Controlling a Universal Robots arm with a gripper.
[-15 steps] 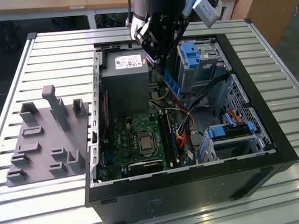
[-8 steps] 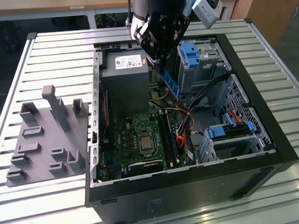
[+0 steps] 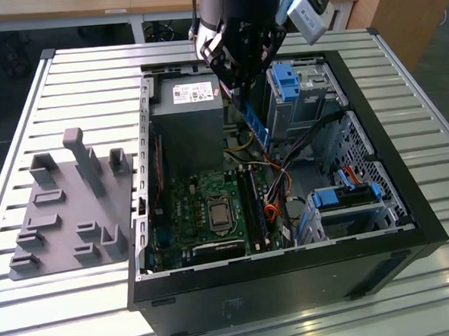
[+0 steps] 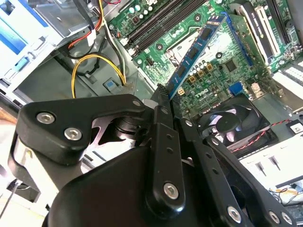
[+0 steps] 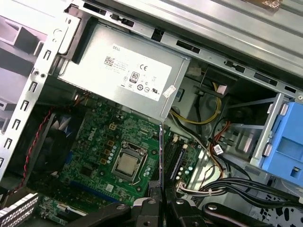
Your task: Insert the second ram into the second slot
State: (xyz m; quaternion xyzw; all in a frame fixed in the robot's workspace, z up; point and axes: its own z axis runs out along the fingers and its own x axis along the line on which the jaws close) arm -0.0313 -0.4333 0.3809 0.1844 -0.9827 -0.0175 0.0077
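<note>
Your jaws are clenched on one end of the second ram (image 3: 257, 126). In the upper middle of the exterior view the blue stick hangs tilted from them, inside the open computer case (image 3: 294, 301), between the grey power supply (image 3: 187, 121) and the blue drive cage (image 3: 288, 80). It is held clear above the motherboard (image 3: 204, 207) and is not seated in a slot. In the second wrist view the second ram (image 4: 196, 49) reaches out from the jaws over the green board, near the black memory slots (image 4: 161, 21). The case lies on the slatted metal surface (image 3: 74, 78), with a grey fixture (image 3: 66, 200) toward the exterior view's left.
</note>
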